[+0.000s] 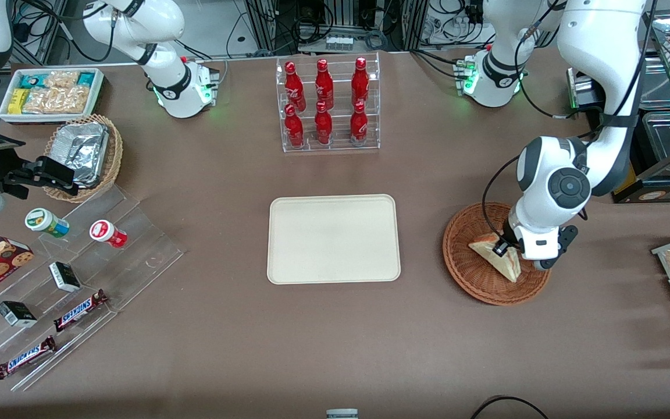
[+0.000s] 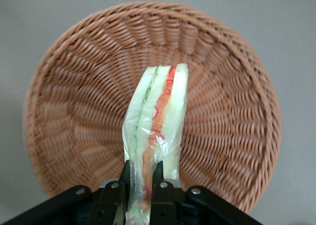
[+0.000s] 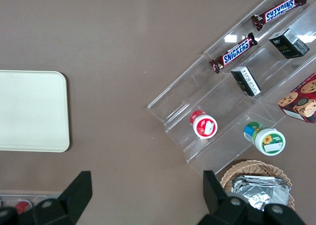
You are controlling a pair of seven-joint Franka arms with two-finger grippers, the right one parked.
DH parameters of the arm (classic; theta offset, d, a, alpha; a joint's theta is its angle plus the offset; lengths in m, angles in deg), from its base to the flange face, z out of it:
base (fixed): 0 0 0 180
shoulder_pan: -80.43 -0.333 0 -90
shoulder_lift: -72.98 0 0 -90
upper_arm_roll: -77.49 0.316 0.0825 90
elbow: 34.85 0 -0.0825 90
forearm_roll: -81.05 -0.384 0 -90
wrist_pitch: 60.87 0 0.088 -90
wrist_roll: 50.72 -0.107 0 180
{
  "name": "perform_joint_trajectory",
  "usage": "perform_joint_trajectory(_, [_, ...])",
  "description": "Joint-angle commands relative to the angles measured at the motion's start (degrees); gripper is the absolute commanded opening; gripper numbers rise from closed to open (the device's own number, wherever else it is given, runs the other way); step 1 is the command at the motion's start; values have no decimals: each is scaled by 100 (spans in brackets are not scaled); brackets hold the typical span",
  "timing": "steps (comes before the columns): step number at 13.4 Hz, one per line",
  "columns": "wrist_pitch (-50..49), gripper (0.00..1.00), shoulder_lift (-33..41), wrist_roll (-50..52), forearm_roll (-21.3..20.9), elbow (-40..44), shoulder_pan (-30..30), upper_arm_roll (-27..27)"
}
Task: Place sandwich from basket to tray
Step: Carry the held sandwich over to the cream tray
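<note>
From the front, the working arm is bending down over the reddish-brown basket (image 1: 495,256), which is sitting on the brown counter (image 1: 335,337) toward that arm's end. The gripper (image 1: 506,247) is hanging above the basket rim, right at the sandwich (image 1: 499,254), a pale wedge held over the basket with one point aimed toward the front camera. The arm's white wrist is covering part of the basket here, so the fingers themselves are hard to make out. The cream tray (image 1: 334,238) is lying flat mid-counter, well apart from the basket, with a clear rack of red bottles (image 1: 328,105) farther from the camera.

The left wrist view is giving what the front cannot: the two black fingers (image 2: 158,178) are pinching the sandwich (image 2: 158,116) between them, closed on its wrapped edge. The clear film is glinting, and the red, white and green layers are running along the cut face, with the basket (image 2: 74,111) weave spreading underneath.

The right wrist view is showing neither sandwich nor basket; it is taking in one end of the tray (image 3: 32,111), the stepped clear display (image 3: 232,101) with Snickers bars (image 3: 234,53), and the lighter foil-filled basket (image 3: 256,185).
</note>
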Motion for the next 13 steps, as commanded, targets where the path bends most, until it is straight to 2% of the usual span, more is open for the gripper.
perform_joint_trajectory(1, [-1529, 0, 108, -305, -57, 1089, 409, 50])
perform_joint_trajectory(3, [-2303, 0, 91, -332, -49, 1801, 707, 50])
perform_joint_trajectory(5, [-2614, 0, 3, -333, -40, 2146, 1163, 50])
perform_joint_trajectory(8, [-2492, 0, -207, -841, -22, 2234, 1762, 50])
perform_joint_trajectory(13, [-2159, 0, -1270, -975, 30, 3113, 2465, 42])
